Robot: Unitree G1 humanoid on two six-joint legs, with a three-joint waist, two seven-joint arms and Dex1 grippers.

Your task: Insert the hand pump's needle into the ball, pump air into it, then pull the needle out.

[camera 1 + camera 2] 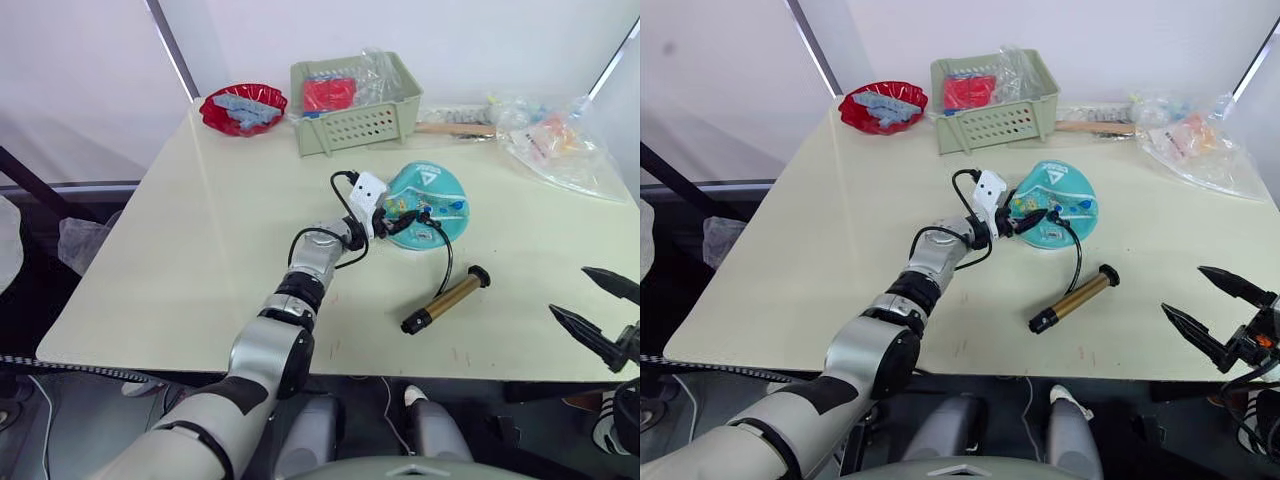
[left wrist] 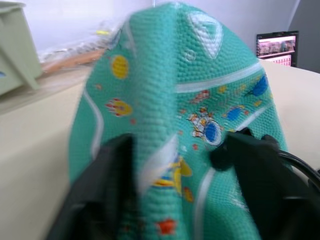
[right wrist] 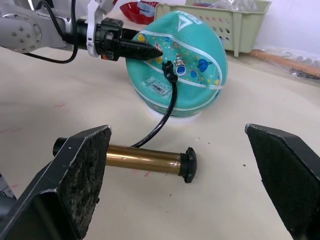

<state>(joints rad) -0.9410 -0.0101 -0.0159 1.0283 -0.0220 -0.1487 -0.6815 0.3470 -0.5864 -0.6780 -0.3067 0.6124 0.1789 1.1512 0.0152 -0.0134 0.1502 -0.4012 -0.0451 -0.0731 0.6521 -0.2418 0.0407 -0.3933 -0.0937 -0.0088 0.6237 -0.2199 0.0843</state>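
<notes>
The teal ball [image 1: 430, 200] lies partly deflated on the table [image 1: 220, 250], right of centre. My left gripper [image 1: 405, 220] reaches in from its left side, and its fingers [image 2: 100, 190] stand open around a raised fold of the ball [image 2: 175, 100]. The hand pump [image 1: 445, 300] lies on the table in front of the ball. Its black hose [image 1: 447, 255] curves up to a fitting [image 3: 168, 70] stuck in the ball, so the needle is hidden. My right gripper [image 1: 568, 290] hangs open off the table's front right edge, short of the pump [image 3: 142, 159].
A green basket [image 1: 355, 110] and a red bowl [image 1: 243, 108] stand at the back of the table. Clear plastic bags [image 1: 555, 140] and a wooden stick [image 1: 455, 128] lie at the back right.
</notes>
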